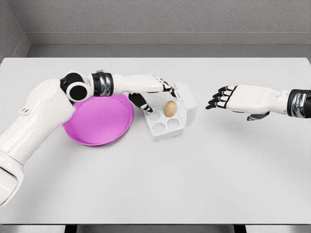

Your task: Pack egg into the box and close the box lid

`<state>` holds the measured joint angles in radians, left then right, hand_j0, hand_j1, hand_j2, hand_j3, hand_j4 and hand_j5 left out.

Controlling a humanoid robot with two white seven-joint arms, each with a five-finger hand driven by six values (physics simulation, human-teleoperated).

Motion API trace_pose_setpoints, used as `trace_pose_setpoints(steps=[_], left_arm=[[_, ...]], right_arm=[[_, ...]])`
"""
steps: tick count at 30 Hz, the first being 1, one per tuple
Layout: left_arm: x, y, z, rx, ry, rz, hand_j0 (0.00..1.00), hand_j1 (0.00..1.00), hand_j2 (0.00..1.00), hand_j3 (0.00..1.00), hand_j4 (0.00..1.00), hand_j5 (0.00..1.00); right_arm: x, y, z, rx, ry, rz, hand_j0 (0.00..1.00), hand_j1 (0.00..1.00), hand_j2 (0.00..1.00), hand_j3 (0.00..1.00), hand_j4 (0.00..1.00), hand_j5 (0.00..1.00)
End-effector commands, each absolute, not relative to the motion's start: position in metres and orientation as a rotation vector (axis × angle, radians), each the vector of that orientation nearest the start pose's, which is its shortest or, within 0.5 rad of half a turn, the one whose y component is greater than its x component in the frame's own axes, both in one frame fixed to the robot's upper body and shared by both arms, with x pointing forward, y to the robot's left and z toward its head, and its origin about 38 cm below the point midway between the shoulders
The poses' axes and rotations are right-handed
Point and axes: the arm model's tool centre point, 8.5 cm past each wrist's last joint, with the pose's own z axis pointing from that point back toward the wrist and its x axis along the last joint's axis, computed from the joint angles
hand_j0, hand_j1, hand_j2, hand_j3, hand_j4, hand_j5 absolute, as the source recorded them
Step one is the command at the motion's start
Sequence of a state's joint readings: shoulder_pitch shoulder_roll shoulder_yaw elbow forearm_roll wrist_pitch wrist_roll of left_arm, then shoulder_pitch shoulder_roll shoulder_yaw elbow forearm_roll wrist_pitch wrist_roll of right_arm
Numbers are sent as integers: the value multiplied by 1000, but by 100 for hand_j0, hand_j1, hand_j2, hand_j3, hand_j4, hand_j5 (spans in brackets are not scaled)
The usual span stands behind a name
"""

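1. Table [160,184]: flat, matte, light grey-white, fills most of the head view. Its far edge runs straight across the upper part of the frame, and its near edge shows at the bottom with dark gaps below it.
2. Room: grey textured back wall [165,14] with a paler band along its foot. A side wall [9,34] angles in at the upper left. Lighting is soft, shadows are faint.
3. Egg box [167,119]: small, white, sits near table centre. Its lid [187,99] is open, standing up and tilted back on the far right side. The tray has four round cups.
4. Egg [170,108]: tan, seated in the far right cup of the box, next to the lid. The other three cups show empty.
5. Pink plate [102,121]: round, shallow, lies just left of the box, with its rim near the box's left corner. The left forearm covers part of it.
6. Left hand [155,90]: arm comes in from the lower left and crosses over the plate. The hand is at the box's far left side, fingers [141,103] loosely curled, dark fingertips pointing down toward the tray. Can't tell if it touches the box or lid. It is not gripping the egg.
7. Right hand [240,101]: above the table right of the box and well apart from it. Palm down, fingers spread and pointing left toward the box, holding nothing.
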<state>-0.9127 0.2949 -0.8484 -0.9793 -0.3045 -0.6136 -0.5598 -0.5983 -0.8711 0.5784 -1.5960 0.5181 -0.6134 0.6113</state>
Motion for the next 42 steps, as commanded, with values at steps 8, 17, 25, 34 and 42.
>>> trace_pose_setpoints(steps=[8,17,25,34,42], left_arm=[[504,122,178,-3,-1544,-2025,62,62,62,62,62,62],[508,134,184,24,-1555,-1996,62,62,62,62,62,62],[527,248,224,258,-1545,-1818,62,62,62,62,62,62],[523,278,226,256,-1547,-1748,64,64,64,64,64,64],[520,290,227,252,-1549,-1722,67,67,67,67,67,67]], right_arm=[[410,-293,225,646,1707,-3085,100,100,100,100,100,100],[423,-287,241,693,1746,-3037,100,100,100,100,100,100],[445,-292,241,737,1796,-3061,100,100,100,100,100,100],[445,-280,224,657,1755,-3094,100,100,100,100,100,100],[442,-272,226,639,1762,-3068,100,100,100,100,100,100]])
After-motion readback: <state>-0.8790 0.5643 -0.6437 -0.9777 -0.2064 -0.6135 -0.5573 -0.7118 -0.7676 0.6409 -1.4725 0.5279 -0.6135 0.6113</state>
